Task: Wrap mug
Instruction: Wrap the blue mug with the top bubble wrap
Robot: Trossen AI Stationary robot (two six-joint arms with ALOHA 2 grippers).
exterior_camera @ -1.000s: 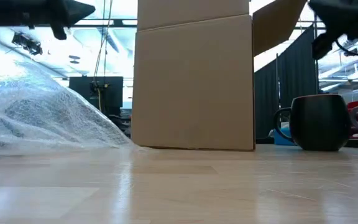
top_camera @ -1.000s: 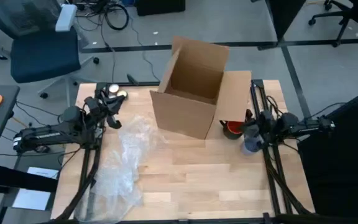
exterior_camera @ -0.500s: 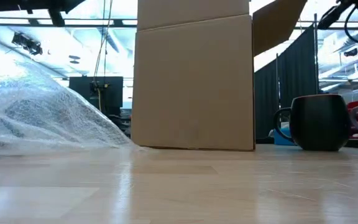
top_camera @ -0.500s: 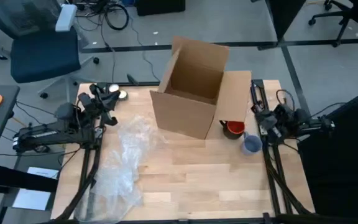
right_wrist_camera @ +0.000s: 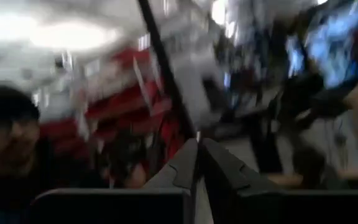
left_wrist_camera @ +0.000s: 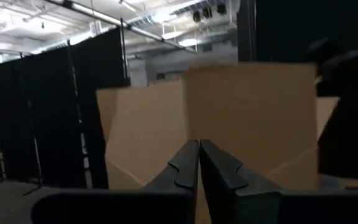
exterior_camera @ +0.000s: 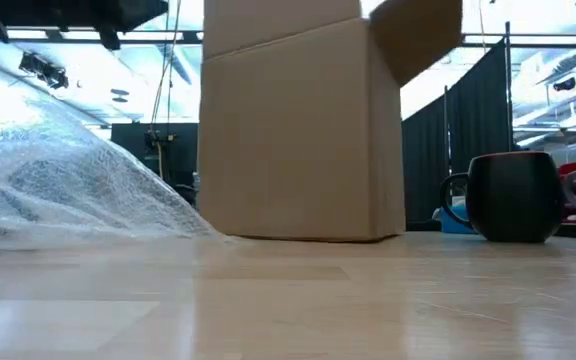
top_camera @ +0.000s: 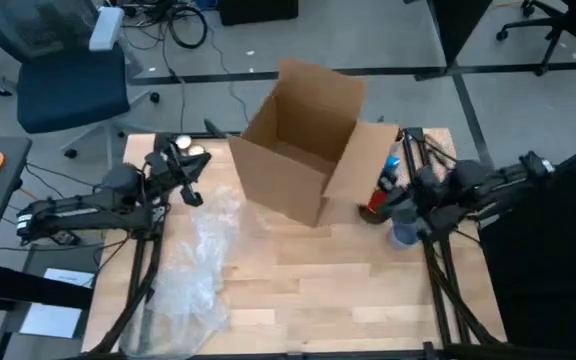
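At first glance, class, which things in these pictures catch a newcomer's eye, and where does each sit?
The open cardboard box dominates the table's far middle. Crumpled bubble wrap sprawls along the left side, near the left end effector. A dark mug stands right of the box, below the right end effector; both end effectors are shut.

The mug [exterior_camera: 513,197] is dark outside and red inside, standing upright on the counter's [top_camera: 318,280] right side. The clear, crumpled bubble wrap [top_camera: 200,262] lies heaped on the left, well apart from it.
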